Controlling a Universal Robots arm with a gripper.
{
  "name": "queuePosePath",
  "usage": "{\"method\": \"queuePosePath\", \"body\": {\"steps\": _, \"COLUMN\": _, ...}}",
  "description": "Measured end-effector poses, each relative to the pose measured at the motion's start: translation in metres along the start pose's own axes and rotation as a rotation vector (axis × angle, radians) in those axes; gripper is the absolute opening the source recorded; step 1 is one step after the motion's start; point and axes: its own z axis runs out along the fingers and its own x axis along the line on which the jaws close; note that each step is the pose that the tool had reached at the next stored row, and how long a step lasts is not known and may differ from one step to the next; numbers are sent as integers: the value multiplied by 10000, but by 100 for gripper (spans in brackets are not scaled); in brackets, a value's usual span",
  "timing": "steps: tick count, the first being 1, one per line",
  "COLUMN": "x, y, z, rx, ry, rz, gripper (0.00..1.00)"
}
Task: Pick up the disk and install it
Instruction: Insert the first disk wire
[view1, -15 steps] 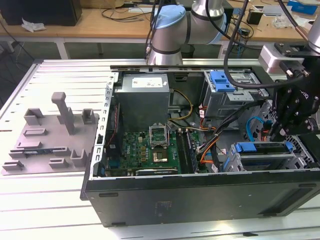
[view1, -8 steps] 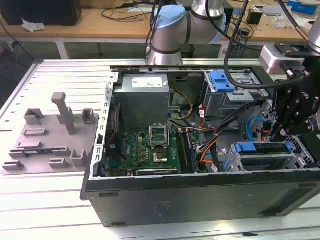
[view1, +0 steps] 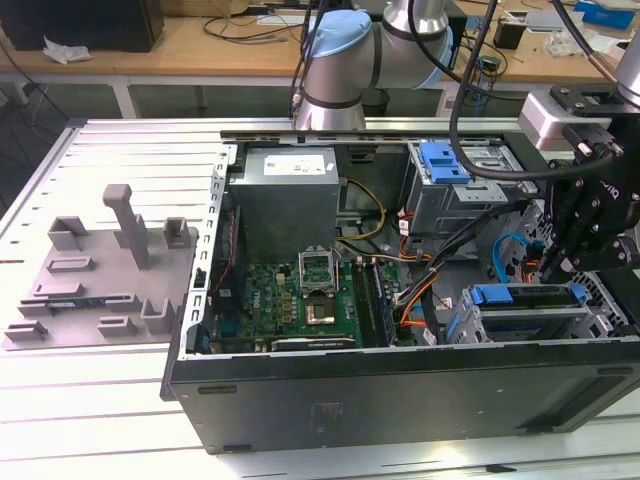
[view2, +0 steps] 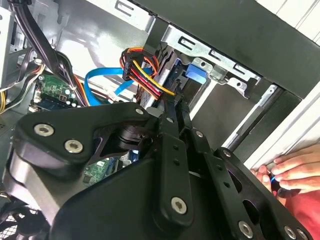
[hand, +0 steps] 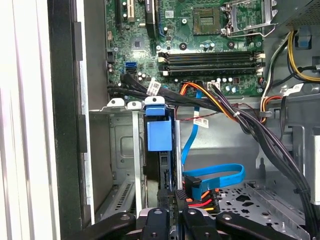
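Silver metal disk in bright blue plastic carrier, seated edge-on in the grey drive cage, long axis running straight ahead of the black gripper, fingers narrowed on its near end

lighting even and bright in the exterior view; pale bench nearly washed out. case interior dimmer, soft shadow under its near wall. first wrist view: white strip along one edge overexposed. second wrist view: close black gripper body sharp, in focus.
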Motion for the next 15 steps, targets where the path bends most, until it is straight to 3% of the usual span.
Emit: {"method": "queuePosePath", "body": {"steps": 15, "x": -3, "y": 0, "z": 17, "rx": 1, "ry": -1, "rz": -48, "gripper": 17}}
